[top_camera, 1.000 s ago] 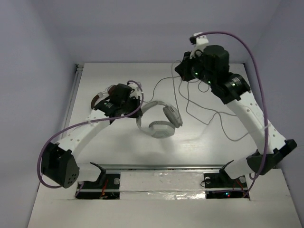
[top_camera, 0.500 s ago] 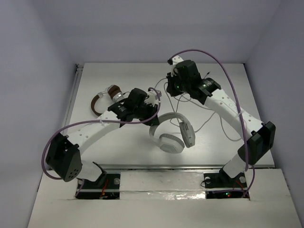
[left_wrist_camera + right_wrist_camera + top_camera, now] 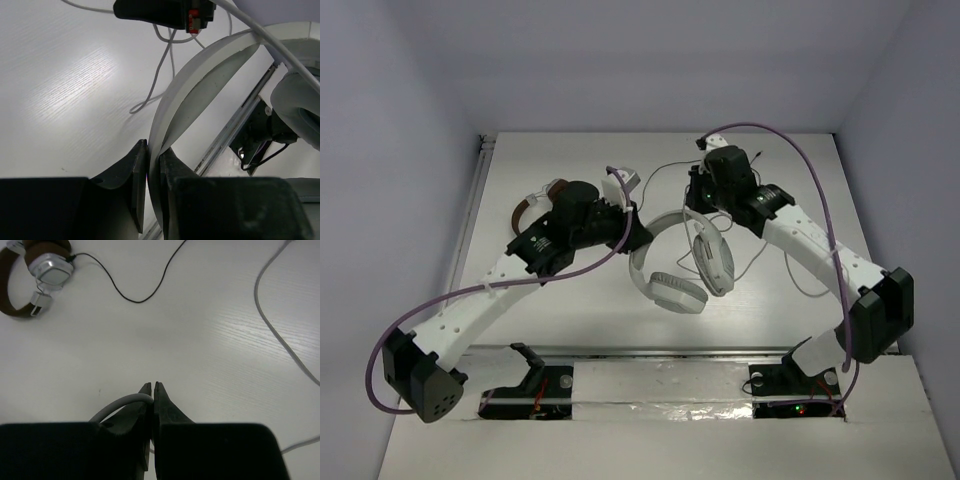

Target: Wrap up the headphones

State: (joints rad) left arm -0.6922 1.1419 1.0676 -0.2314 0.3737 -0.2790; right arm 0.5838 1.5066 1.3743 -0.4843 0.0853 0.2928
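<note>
The white headphones (image 3: 670, 285) hang above the table's middle, ear cups (image 3: 712, 258) to the right and below. My left gripper (image 3: 632, 237) is shut on their broad headband (image 3: 200, 80), which runs up from between the fingers in the left wrist view. My right gripper (image 3: 698, 190) is shut on the thin grey cable (image 3: 117, 407), which loops out to the left of its fingertips (image 3: 160, 390). The rest of the cable (image 3: 760, 245) lies in loose loops on the table to the right.
The smaller brown-cupped headphones (image 3: 535, 200) lie at the back left behind my left arm, also in the right wrist view (image 3: 35, 270), with a thin black cable (image 3: 135, 297). The table's front edge rail (image 3: 670, 352) runs below the headphones.
My left gripper has lifted and turned the headphones, carrying them slightly right. My right gripper has come down and forward from the back right, close to the ear cups, holding the cable.
</note>
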